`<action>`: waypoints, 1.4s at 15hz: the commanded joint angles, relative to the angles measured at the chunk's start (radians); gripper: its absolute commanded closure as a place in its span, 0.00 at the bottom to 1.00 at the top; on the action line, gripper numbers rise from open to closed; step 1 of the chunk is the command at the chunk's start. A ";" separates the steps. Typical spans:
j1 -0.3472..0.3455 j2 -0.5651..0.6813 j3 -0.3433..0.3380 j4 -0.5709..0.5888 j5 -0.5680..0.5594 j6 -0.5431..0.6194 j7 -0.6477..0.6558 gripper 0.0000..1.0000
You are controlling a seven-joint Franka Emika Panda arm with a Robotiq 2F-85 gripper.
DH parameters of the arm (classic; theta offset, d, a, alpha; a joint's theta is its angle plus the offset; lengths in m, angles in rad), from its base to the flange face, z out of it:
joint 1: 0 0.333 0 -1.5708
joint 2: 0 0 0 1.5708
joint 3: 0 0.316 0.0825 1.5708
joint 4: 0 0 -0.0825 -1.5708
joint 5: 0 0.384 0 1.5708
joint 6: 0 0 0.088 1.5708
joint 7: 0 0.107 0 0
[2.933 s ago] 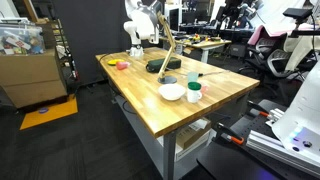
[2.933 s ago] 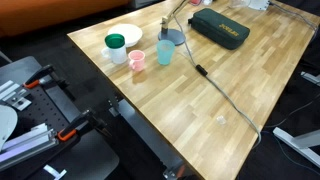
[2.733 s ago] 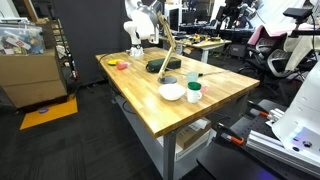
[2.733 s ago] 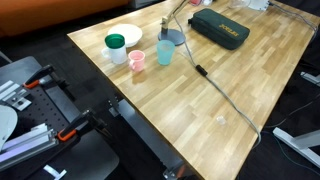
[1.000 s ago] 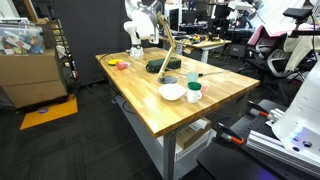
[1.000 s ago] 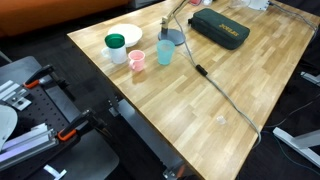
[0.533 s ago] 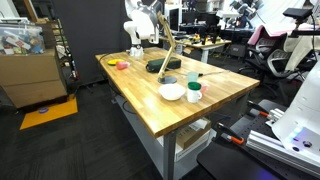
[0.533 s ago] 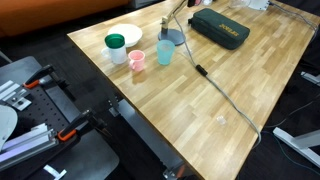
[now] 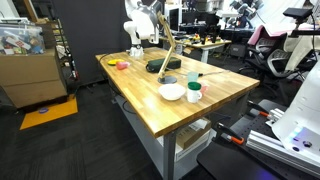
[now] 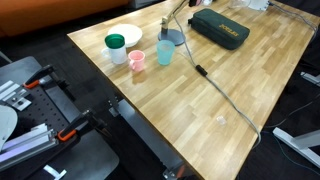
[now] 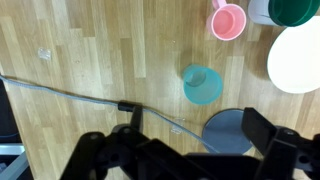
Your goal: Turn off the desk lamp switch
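The desk lamp (image 9: 167,52) stands on the wooden table, its thin tan arm slanting up from a dark round base (image 10: 172,38). In the wrist view the grey base (image 11: 232,132) lies below me. Its cable (image 10: 222,93) runs across the table with a dark inline switch (image 10: 200,71), which also shows in the wrist view (image 11: 127,105). My gripper (image 11: 198,138) is open and empty, well above the base and cable and touching neither. The white robot arm (image 9: 139,22) rises behind the lamp.
A teal cup (image 11: 203,84), a pink cup (image 11: 228,20), a white bowl (image 11: 298,60) and a white mug with a green top (image 10: 116,42) stand close to the lamp base. A dark green case (image 10: 220,30) lies behind it. A table edge (image 10: 110,85) is near the cups.
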 commanded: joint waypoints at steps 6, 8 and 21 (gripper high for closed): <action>-0.034 0.035 0.032 0.037 0.002 -0.011 -0.019 0.00; -0.040 0.074 0.030 0.063 -0.004 -0.004 -0.023 0.00; -0.119 0.380 0.059 0.331 -0.039 0.001 -0.047 0.00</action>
